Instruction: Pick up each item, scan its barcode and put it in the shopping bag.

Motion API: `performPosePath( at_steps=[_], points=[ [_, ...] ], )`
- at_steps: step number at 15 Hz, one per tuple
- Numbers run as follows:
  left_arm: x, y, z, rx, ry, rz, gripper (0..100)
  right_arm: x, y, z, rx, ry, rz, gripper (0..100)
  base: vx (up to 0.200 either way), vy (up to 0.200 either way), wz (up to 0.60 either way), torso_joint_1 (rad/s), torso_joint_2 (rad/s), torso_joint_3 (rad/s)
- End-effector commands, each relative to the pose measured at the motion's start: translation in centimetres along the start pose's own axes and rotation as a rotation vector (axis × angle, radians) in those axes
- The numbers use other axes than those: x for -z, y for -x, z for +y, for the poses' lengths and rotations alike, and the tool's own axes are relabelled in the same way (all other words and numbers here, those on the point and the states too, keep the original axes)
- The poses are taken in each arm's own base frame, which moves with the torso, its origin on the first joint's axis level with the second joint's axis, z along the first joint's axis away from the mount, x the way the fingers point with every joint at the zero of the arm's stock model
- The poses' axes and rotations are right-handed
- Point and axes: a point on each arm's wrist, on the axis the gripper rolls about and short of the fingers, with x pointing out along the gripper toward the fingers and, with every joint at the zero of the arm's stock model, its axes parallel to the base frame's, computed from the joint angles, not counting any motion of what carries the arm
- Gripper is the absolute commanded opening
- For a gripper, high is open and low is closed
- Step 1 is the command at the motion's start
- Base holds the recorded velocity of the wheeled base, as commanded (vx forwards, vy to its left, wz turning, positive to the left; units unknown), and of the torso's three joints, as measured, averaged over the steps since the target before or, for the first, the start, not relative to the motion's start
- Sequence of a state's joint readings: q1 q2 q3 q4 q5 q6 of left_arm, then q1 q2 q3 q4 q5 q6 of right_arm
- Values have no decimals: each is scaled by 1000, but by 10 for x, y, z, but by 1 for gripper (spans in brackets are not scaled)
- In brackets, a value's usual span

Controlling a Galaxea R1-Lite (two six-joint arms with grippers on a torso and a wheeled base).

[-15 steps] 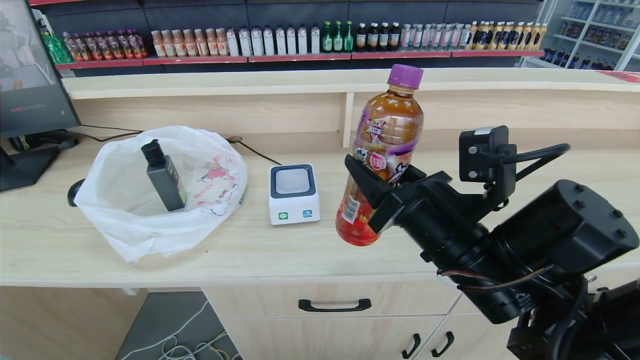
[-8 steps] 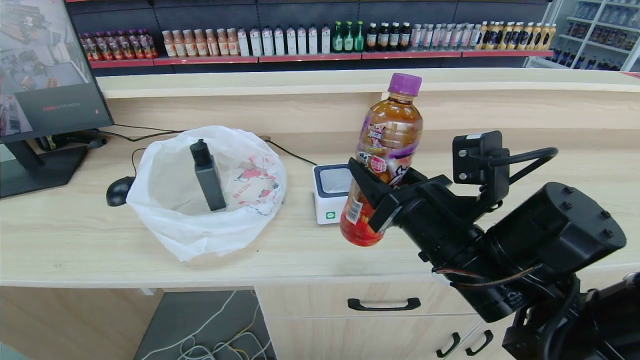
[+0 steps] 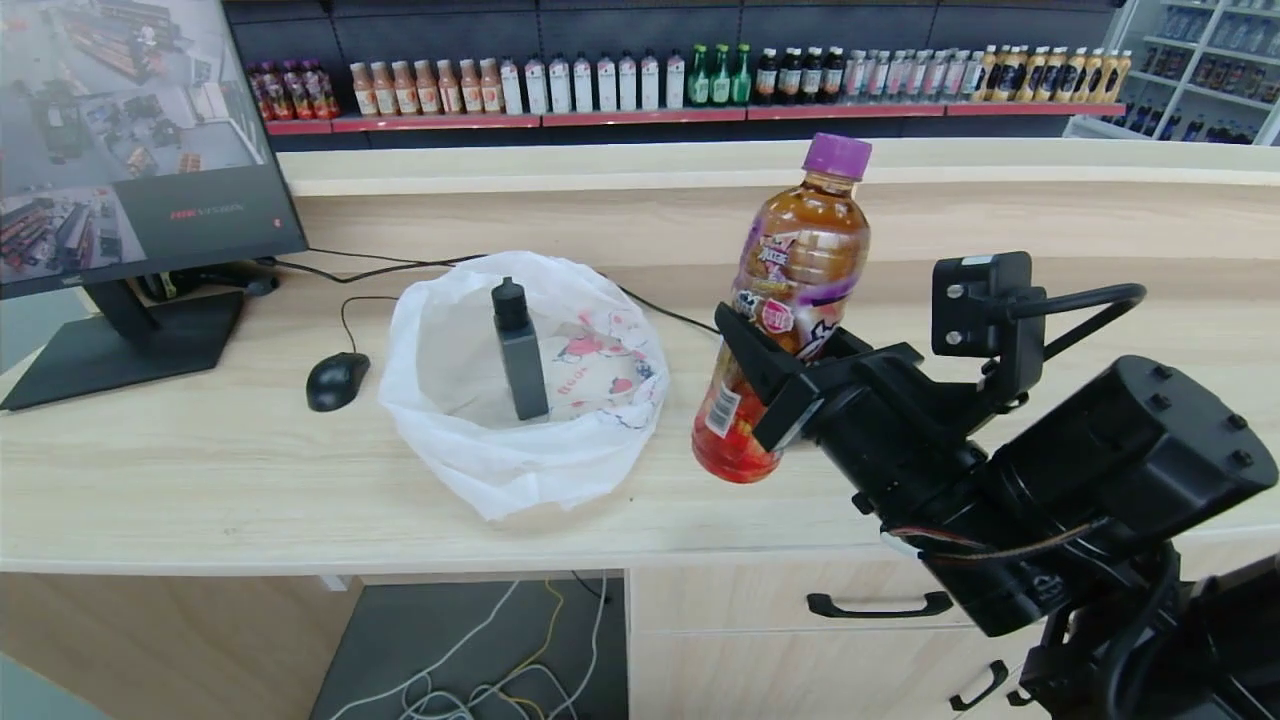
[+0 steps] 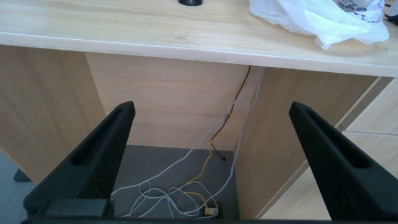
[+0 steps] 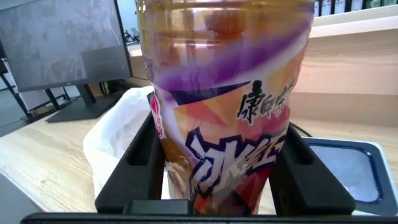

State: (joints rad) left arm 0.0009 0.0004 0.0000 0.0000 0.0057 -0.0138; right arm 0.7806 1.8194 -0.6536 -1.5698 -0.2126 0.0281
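On the counter point(image 3: 200, 470), a dark bottle point(image 3: 520, 355) stands in the shopping bag point(image 3: 520, 465); right gripper point(image 3: 785, 345) clamps a tea bottle point(image 3: 800, 250), perhaps unscanned; left gripper point(image 4: 211, 112) gapes.

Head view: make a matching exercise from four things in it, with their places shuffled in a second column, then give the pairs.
1 tea bottle
2 grey bottle
3 mouse
4 monitor

A standing in the bag
B at the counter's left end
C held in the right gripper
D on the counter, between monitor and bag

Pairs: 1-C; 2-A; 3-D; 4-B
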Motion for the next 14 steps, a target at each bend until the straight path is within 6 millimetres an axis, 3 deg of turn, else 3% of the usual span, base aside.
performPosePath(
  at_steps=[1, 7, 12, 14],
  points=[
    [0, 0, 0, -1, 0, 0, 100, -7, 1, 0, -2, -4, -19, 0, 0, 0, 0, 0, 0, 0],
    [0, 0, 0, -1, 0, 0, 100, -13, 0, -11, 16, 19, -39, 0, 0, 0, 0, 0, 0, 0],
    [0, 0, 0, -1, 0, 0, 100, -16, -8, -36, -74, 253, -62, 0, 0, 0, 0, 0, 0, 0],
    [0, 0, 0, -1, 0, 0, 100, -12, -19, -39, -72, 364, -81, 0, 0, 0, 0, 0, 0, 0]
  ],
)
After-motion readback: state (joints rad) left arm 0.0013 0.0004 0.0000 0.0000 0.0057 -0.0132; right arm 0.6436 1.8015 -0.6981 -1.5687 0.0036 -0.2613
